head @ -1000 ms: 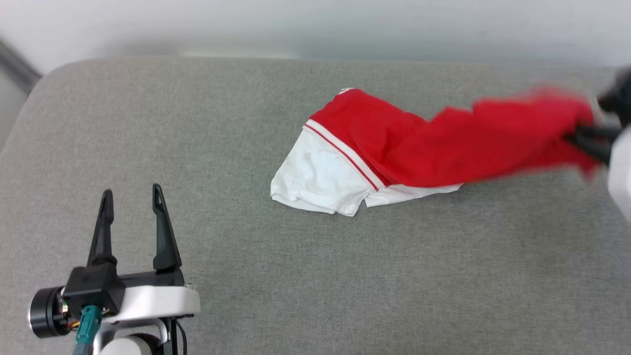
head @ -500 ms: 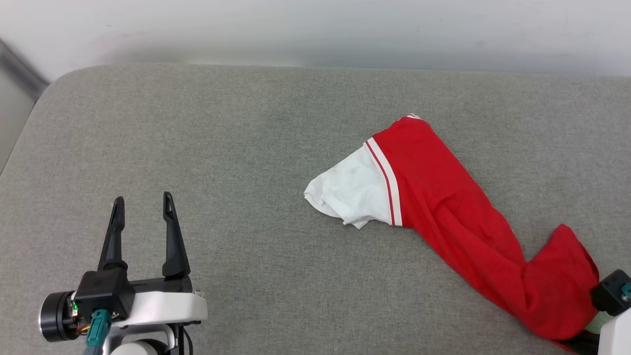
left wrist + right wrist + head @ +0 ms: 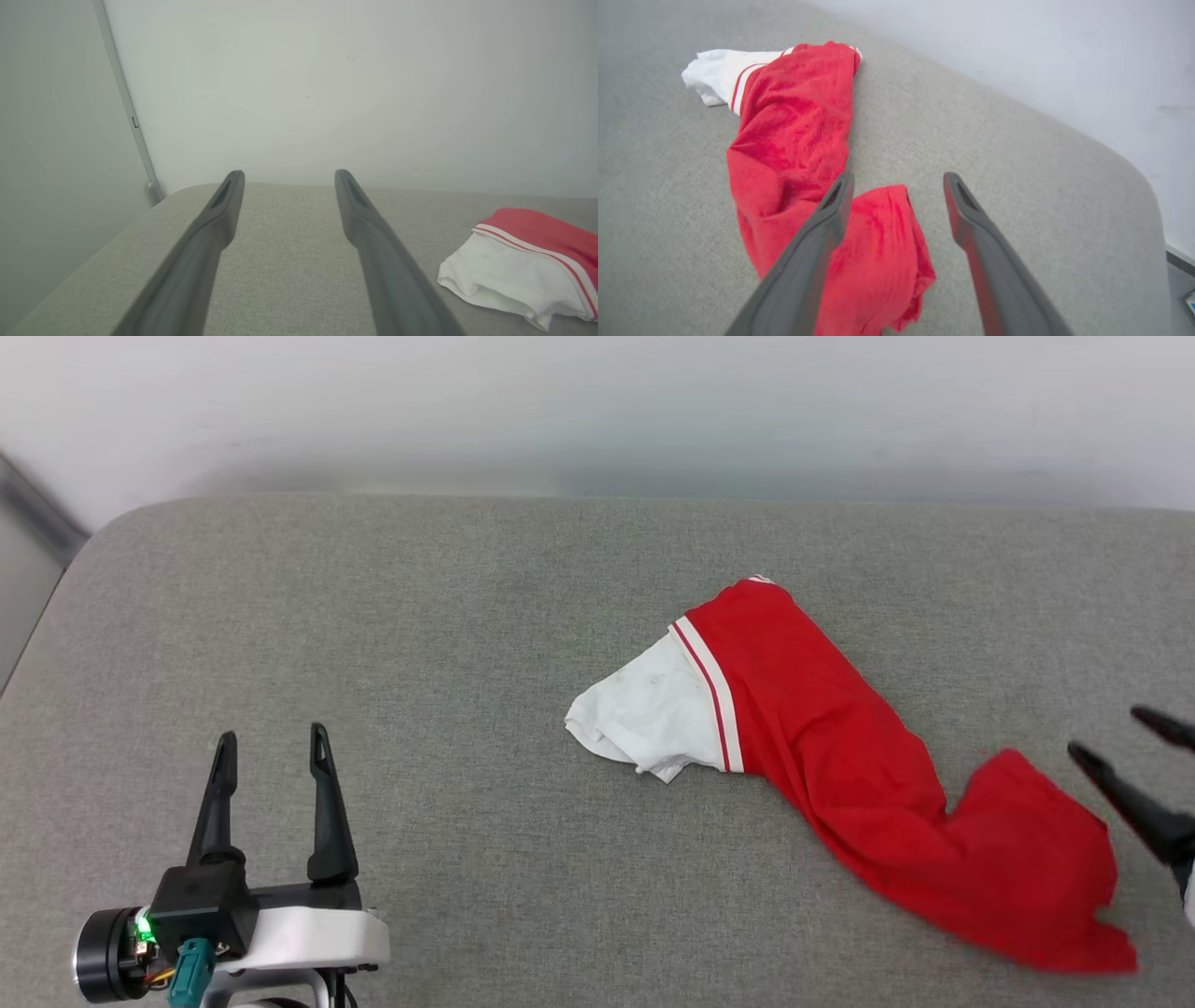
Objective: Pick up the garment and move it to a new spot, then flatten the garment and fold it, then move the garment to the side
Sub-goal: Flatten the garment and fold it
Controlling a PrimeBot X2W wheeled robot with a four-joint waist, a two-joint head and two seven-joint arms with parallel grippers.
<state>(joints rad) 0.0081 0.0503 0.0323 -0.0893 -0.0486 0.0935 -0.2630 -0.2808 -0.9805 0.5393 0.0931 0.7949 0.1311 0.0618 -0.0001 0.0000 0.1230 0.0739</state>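
The garment (image 3: 840, 756), a red T-shirt with a white striped sleeve, lies bunched in a long diagonal strip on the grey padded surface (image 3: 420, 616), white sleeve end toward the middle, red end at the lower right. My right gripper (image 3: 1111, 735) hovers open just right of the red end, holding nothing; in the right wrist view its fingers (image 3: 896, 179) spread above the garment (image 3: 794, 140). My left gripper (image 3: 271, 742) stands open and empty at the lower left, well away from the cloth. The left wrist view shows its fingers (image 3: 285, 175) apart, with the garment's white sleeve (image 3: 514, 275) to the right.
A pale wall (image 3: 597, 401) runs along the far edge of the surface. The surface's rounded corner (image 3: 103, 532) is at the far left, with a gap beside it. Its right edge drops off beside the right gripper (image 3: 1153, 196).
My right gripper, which was shut on the red end and dragging the garment right and toward me, has opened and let it go. The cloth now lies on the surface. The left arm stayed put.
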